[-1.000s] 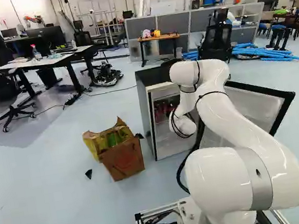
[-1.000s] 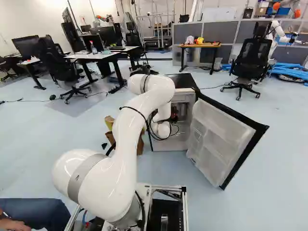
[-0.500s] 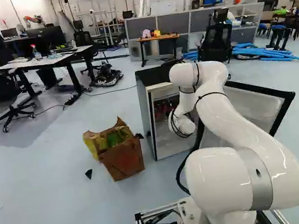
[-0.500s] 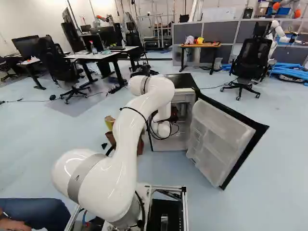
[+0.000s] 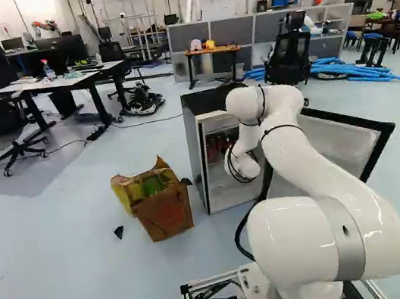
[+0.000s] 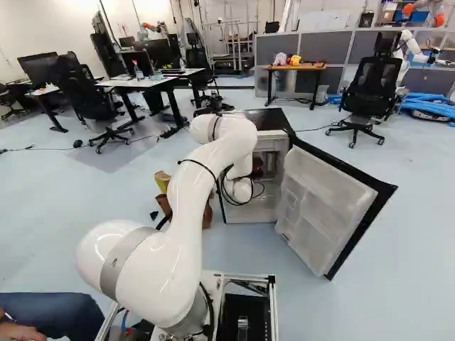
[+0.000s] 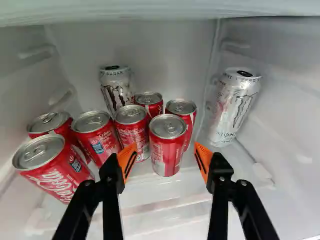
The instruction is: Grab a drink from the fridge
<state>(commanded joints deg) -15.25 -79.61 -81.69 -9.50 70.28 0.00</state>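
In the wrist view my gripper (image 7: 165, 161) stands open inside the fridge (image 7: 125, 205), its orange pads apart with nothing gripped. A red can (image 7: 167, 147) stands just ahead, between the lines of the two fingers. Several more red cans, one of them a near can (image 7: 52, 167) at the side, cluster around and beside it. A silver can (image 7: 116, 89) stands behind the cluster, and another silver can (image 7: 234, 107) stands apart on the other side. In the base views the fridge (image 5: 208, 104) hides the gripper; the arm's wrist (image 6: 238, 190) is at its opening.
The fridge door (image 6: 327, 206) hangs wide open to the right. A brown paper bag (image 5: 166, 210) stands on the floor left of the fridge. Farther back are desks (image 5: 51, 84), office chairs and another robot (image 6: 409, 53). A person's leg (image 6: 50, 315) shows beside the base.
My arm has shifted very slightly to the left in the left base view. The base, fridge, door and bag have stayed put.
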